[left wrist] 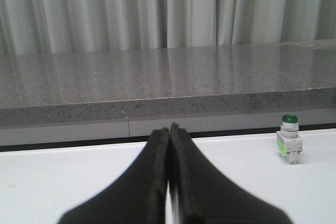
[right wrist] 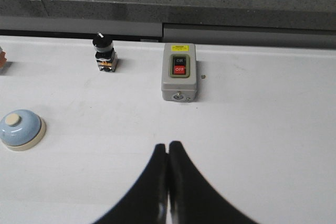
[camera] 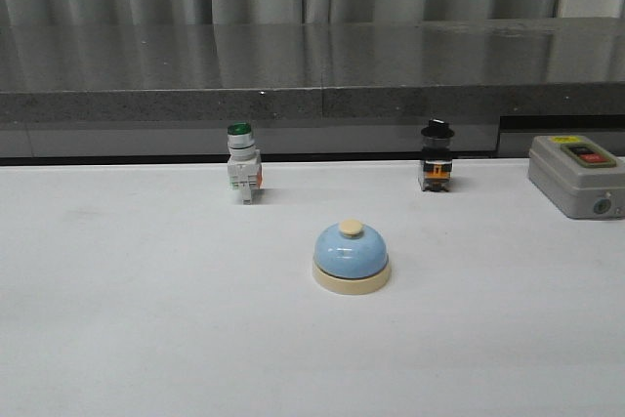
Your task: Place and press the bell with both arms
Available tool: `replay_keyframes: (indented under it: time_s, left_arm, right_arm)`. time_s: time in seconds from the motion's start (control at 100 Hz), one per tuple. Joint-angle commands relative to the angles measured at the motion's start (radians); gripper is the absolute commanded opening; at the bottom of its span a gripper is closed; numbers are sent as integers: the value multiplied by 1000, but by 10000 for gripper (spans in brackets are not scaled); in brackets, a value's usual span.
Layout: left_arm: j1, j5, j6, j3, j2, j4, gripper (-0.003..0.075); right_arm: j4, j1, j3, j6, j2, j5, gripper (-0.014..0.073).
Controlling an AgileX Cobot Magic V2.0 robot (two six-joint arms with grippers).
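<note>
Grey box (right wrist: 179,72) reads "ON" and "OFF"; bell (camera: 352,256) unlabelled.

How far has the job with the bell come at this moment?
Nothing looks done for certain. The bell stands upright on the white table, alone, in front of the green-capped switch and the black-knobbed switch. Nothing is in hand: the left tool and the right tool are both shut and empty, away from the bell. Pressing its button remains.
</note>
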Motion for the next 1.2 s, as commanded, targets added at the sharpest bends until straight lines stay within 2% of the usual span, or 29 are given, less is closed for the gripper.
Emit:
replay_keyframes:
  time_s: [0.0,0.4,0.66,0.94,1.19]
  left_arm:
    - [0,-82,-13,42,-27,-8,-20]
    - [0,-82,-13,42,-27,-8,-20]
    - [0,-82,-13,42,-27,-8,-20]
    - [0,-82,-13,42,-27,-8,-20]
    - [0,-82,-13,42,-27,-8,-20]
  right_arm:
    - [-10,-5,-55,-14,58,-43,-60]
    - [151,14,-59,-15,271,-76,-60]
    - [152,175,-113,-15,523,-83,-60]
    - [152,332,-290,-15,808,-109,-60]
    - [152,428,-460,-15,1032,-111,-60]
